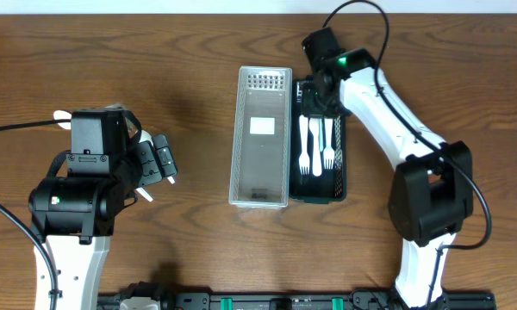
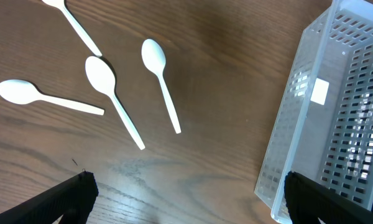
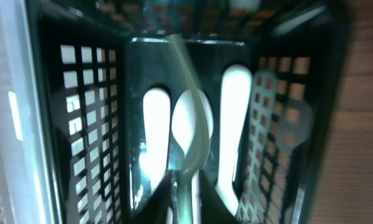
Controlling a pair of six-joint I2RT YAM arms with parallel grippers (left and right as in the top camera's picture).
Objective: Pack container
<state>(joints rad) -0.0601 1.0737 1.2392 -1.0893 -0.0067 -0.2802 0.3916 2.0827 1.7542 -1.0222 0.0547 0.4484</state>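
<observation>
Mostly wooden table [image 1: 198, 258], spoons [image 2: 112, 99], perhaps wall [image 1: 155, 5]

The wooden table [image 1: 198, 95] presents a dark brown grained surface beneath the left gripper [image 1: 159, 164] and the right gripper [image 1: 317, 96]. A black rail [image 1: 267, 302] with green fittings runs along the table edge behind both grippers.

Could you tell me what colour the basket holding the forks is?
Black slotted plastic basket, best seen overhead.

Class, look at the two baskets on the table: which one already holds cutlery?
The black basket, on the right in the overhead view: white forks lie in it. The white basket beside it shows none.
</observation>
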